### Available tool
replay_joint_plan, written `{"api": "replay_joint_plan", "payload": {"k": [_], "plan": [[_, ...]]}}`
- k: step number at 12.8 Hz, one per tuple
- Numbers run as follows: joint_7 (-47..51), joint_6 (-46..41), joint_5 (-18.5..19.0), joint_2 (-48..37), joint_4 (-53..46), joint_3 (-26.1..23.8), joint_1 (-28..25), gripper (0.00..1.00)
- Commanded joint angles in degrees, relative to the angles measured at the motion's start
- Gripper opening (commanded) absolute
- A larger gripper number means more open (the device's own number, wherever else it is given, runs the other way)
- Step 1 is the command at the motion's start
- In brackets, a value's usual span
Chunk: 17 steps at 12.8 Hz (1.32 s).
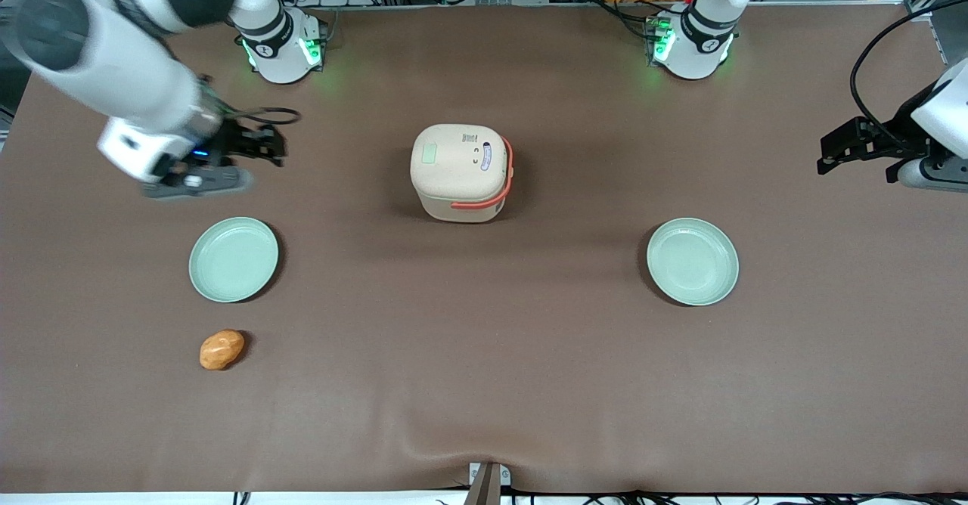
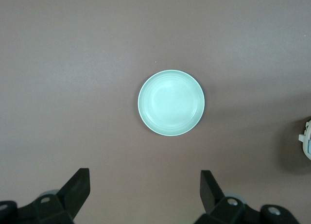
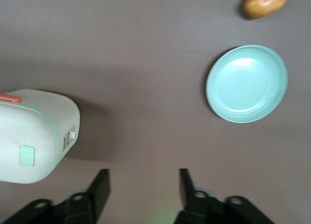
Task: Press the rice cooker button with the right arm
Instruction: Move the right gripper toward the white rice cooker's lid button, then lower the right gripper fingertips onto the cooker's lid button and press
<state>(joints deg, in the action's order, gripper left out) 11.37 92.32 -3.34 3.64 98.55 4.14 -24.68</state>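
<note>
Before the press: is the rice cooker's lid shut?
Shut: the beige lid sits flat on the rice cooker, button facing up. The open gripper hovers beside it, apart.

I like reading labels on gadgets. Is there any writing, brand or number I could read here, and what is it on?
Nothing is legible.
Rice cooker lid: a bluish oval label and small print, too small to read.
Rice cooker side: a white sticker, blurred.
Button: plain green, unmarked.
The hand, open, hangs above the table beside the cooker, unmarked.
</note>
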Motion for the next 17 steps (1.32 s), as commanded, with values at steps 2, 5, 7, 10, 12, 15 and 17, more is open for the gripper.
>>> {"api": "replay_joint_plan", "payload": {"k": [2,5,7,10,12,15,17], "plan": [[6.72,8.29,-5.61,-0.57,7.6,0.6,-4.13,0.19],[15.49,11.03,-5.62,1.45,7.97,0.69,-10.02,0.0],[18.94,12.79,-5.27,3.03,7.97,0.69,-12.84,0.0],[23.06,15.42,-5.1,4.52,8.06,0.78,-16.17,0.0],[24.4,16.58,-4.4,5.32,8.23,0.78,-17.59,0.0],[26.68,19.11,-3.07,5.85,9.63,0.78,-19.61,0.0],[27.82,22.46,-3.07,5.85,12.0,0.78,-20.67,0.0]]}}
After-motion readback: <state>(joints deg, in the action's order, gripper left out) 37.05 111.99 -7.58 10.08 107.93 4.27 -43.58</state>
